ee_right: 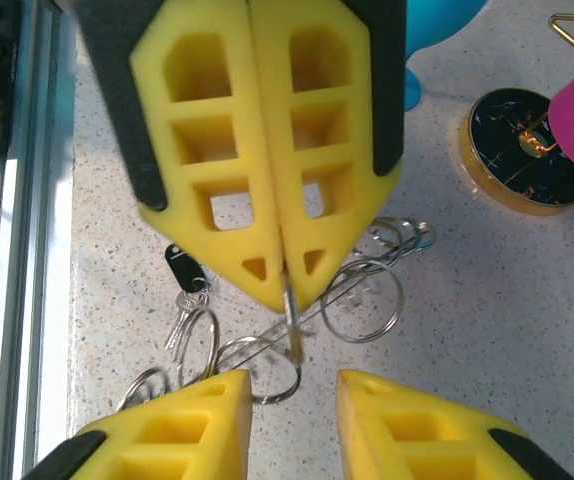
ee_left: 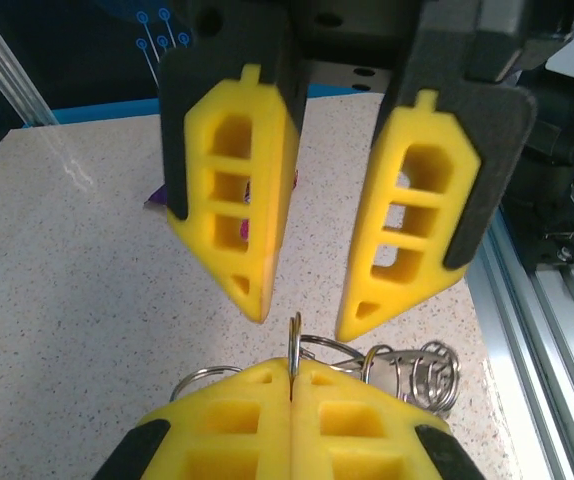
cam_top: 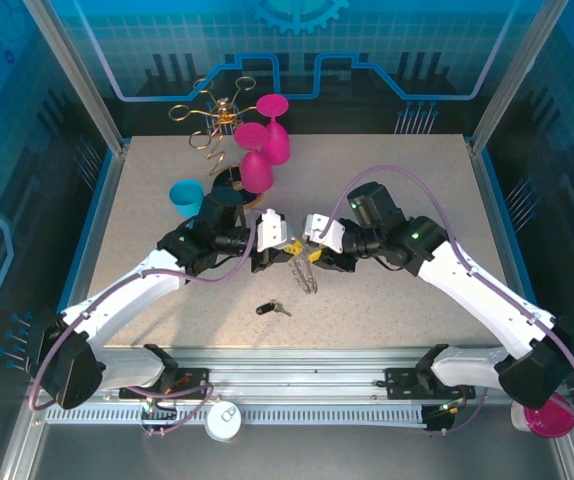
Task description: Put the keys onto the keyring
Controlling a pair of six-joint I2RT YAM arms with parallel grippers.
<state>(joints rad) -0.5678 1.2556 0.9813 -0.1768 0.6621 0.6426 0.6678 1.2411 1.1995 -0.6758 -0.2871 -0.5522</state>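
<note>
Beige speckled table (cam_top: 417, 180) carries two grippers meeting at its middle. The left gripper, pads pressed together, pinches the keyring (cam_top: 305, 272), one dangling tangle of several silvery wire loops. The right gripper stands spread just beside it. One small bunch of keys (cam_top: 273, 309), black-headed and silver-bladed, lies on the table nearby.

One keyring (cam_top: 307, 274); one cup (cam_top: 186, 196) (blue)

The keys (cam_top: 273, 309) (tiny): blades indistinct

Overhead rear view, wrist close-ups sharing keyring (ee_left: 425, 371)
</note>
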